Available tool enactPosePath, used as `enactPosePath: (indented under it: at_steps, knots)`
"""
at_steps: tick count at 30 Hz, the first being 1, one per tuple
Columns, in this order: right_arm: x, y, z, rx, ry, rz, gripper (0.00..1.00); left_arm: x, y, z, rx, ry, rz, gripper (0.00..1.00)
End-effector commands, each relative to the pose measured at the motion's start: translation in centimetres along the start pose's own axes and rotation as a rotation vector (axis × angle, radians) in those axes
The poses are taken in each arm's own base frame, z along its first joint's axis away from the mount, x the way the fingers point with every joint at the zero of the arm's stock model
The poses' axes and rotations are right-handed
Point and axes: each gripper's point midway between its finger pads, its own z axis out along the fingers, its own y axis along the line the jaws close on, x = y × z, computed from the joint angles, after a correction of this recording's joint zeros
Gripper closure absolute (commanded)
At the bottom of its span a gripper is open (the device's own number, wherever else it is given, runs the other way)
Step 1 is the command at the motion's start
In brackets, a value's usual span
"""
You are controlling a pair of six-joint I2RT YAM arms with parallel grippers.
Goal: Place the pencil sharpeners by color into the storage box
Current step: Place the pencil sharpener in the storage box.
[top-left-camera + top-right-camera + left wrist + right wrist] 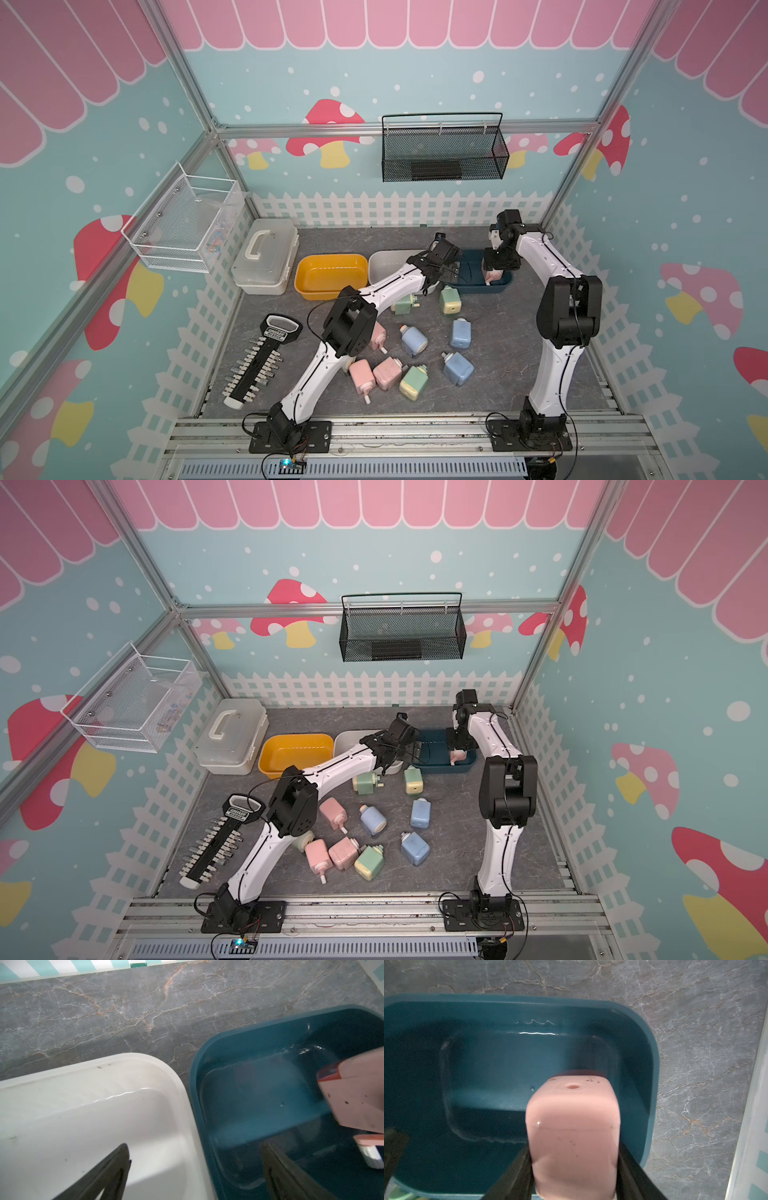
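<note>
Over the right end of the dark teal bin (652, 1053): right gripper (574, 1155) partly open, clamped on a pink pencil sharpener (572, 1126). Long axis runs front to back, tilted; pencil-hole end faces the bin's rear wall, white crank knob (487, 283) points toward the front of the counter (519, 353). Contact with bin floor: cannot tell. Left gripper (194, 1147) spread wide, empty, above the seam between white bin (83, 1068) and teal bin.

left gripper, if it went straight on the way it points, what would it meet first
Probably the neighbouring rims of the white tub and blue tub, which the left gripper straddles; depth is unclear.
</note>
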Motion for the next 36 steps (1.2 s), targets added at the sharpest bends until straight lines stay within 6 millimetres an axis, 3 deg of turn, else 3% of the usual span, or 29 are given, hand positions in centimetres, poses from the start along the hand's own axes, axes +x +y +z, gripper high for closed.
enactPosePath:
  at_steps: [1,13,26,36]
  knots:
    - [-0.4,-0.4,-0.1,0.017,0.003,0.013,0.92,0.4,1.1,0.8,-0.021,0.022,-0.016,0.01]
    - [-0.1,-1.2,2.0,0.043,0.042,0.015,0.88,1.3,1.3,1.5,-0.024,0.043,-0.021,0.01]
    - [0.5,-1.8,2.5,0.08,0.088,-0.013,0.71,3.8,3.3,2.6,-0.064,0.106,-0.056,0.01]
    - [0.0,-1.9,2.8,0.081,0.097,-0.025,0.56,3.6,3.2,2.2,-0.055,0.104,-0.069,0.01]
